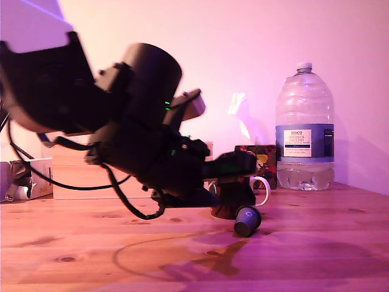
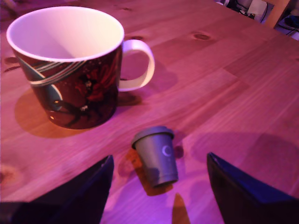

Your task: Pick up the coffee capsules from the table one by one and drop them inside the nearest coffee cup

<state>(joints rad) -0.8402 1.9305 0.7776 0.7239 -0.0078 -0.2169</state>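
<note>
On the table (image 2: 243,93), a capsule (image 2: 156,156) lies on its side just beside the cup (image 2: 70,70), between the spread fingers (image 2: 84,196) of the empty, open hand (image 2: 159,196); the cup's visible interior looks empty, so pickup and drop remain.

- One coffee capsule (image 2: 156,158): a small grey-blue tapered pod with a flat rim, lying tipped on its side on the tabletop (image 2: 243,93), just beside the cup and not touching it.
- The coffee cup (image 2: 70,70): standing upright, empty, white inside, dark red and black pattern outside, white handle. It stands well away from the tabletop's near edge in the exterior view.
</note>
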